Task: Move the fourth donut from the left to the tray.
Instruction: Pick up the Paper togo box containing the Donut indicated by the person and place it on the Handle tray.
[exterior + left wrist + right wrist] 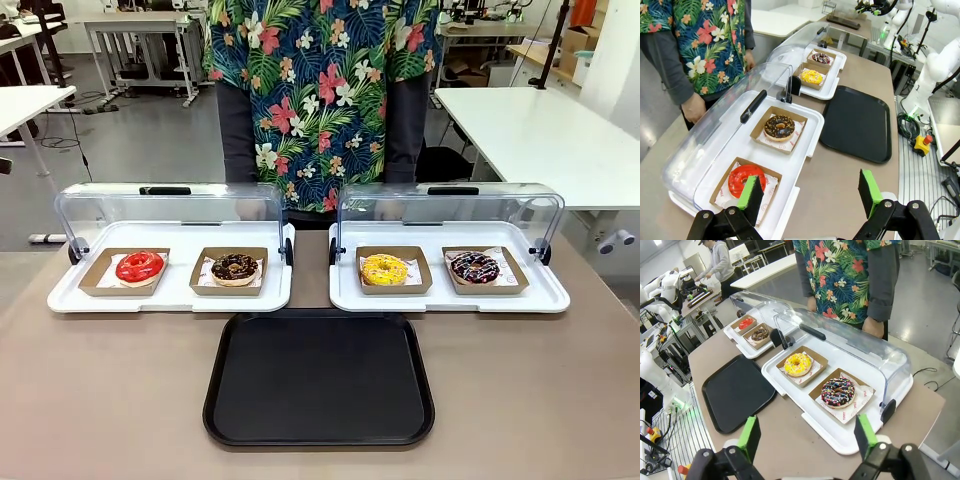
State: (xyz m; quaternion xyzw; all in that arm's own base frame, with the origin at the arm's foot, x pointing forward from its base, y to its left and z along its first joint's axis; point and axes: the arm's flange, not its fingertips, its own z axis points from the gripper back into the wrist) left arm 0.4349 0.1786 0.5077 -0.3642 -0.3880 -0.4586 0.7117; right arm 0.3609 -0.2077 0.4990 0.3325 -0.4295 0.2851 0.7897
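Note:
The fourth donut (474, 266) is chocolate-glazed with white and pink drizzle. It lies on white paper in a brown cardboard holder at the right end of the right white display tray; it also shows as the fourth donut (838, 392) and the fourth donut (821, 58). The black tray (319, 377) lies flat in front of both display trays, also seen as the tray (738, 391) and the tray (858, 121). My right gripper (805, 434) hovers open above the table's right end, short of the donut. My left gripper (811, 192) stands open over the left end.
A red donut (139, 266) and a crumb-topped chocolate donut (235, 267) sit in the left white display tray (170, 297). A yellow donut (385, 269) lies beside the fourth donut. Both clear lids (448, 210) are raised at the back. A person in a floral shirt (325, 90) stands behind.

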